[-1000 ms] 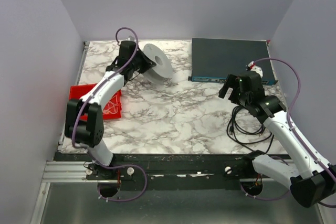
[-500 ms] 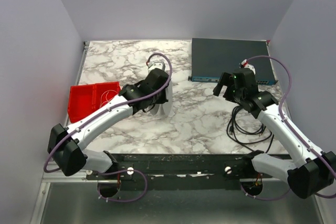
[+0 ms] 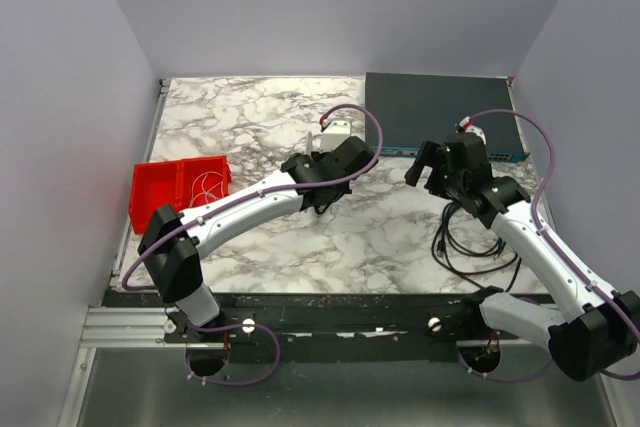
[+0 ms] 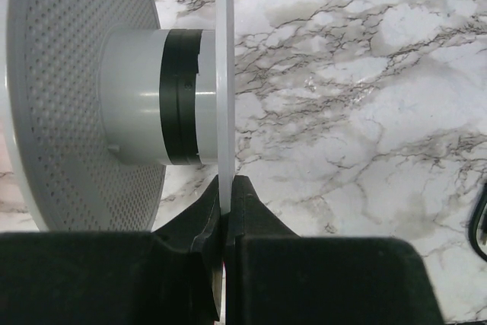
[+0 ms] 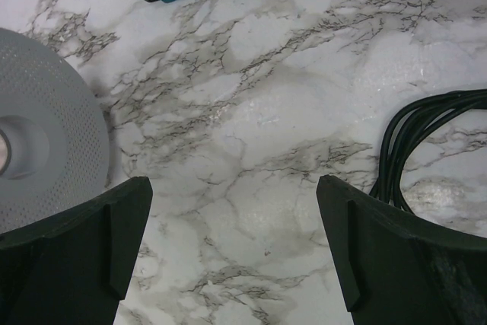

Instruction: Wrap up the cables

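My left hand (image 4: 226,202) is clamping the thin flange of the grey cable spool (image 4: 84,89) at the middle of the counter (image 4: 365,112). My right hand (image 5: 232,226) is hovering spread apart, the black cable (image 5: 415,138) lying coiled beside it.

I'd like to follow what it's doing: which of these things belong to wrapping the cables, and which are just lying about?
Part of the job: grey spool, pinched by its flange in the left gripper; black cable, loose on the table; right gripper, open beside it.
Just lying about: dark blue box at the far edge; red bin.
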